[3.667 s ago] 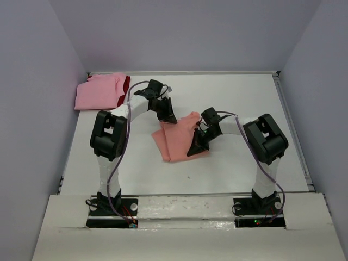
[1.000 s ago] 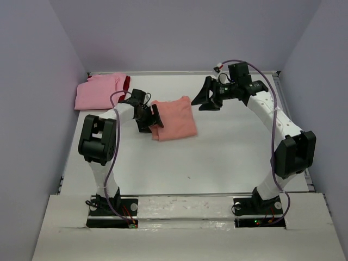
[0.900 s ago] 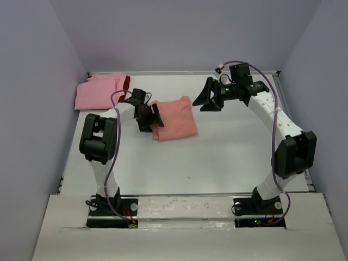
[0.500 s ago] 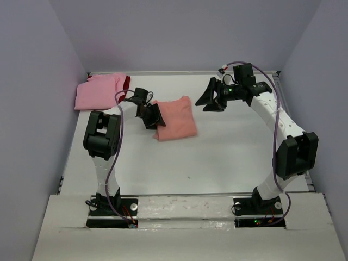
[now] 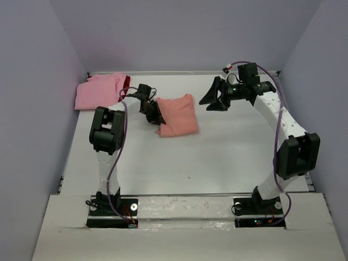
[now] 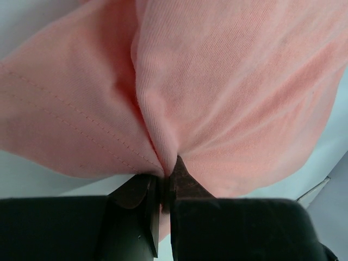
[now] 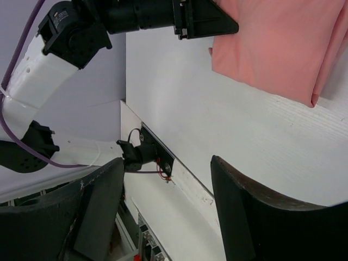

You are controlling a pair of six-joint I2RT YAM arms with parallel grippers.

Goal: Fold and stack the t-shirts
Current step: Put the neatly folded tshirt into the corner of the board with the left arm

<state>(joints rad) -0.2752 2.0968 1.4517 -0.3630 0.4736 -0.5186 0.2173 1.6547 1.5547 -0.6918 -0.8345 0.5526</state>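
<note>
At the far-left corner of the white bench lies a soft, flat, light pink t-shirt, long axis left to right, with a dark red t-shirt showing at its right edge. Just right of these, the left pincer is clenched on a puckered fold of the salmon-orange t-shirt. This is fine-ribbed knit with a stitched hem, folded nearly square and slightly skewed at mid-bench. The right pincer hangs released, apart from it.

White arms, black joints and hands, purple cables.
</note>
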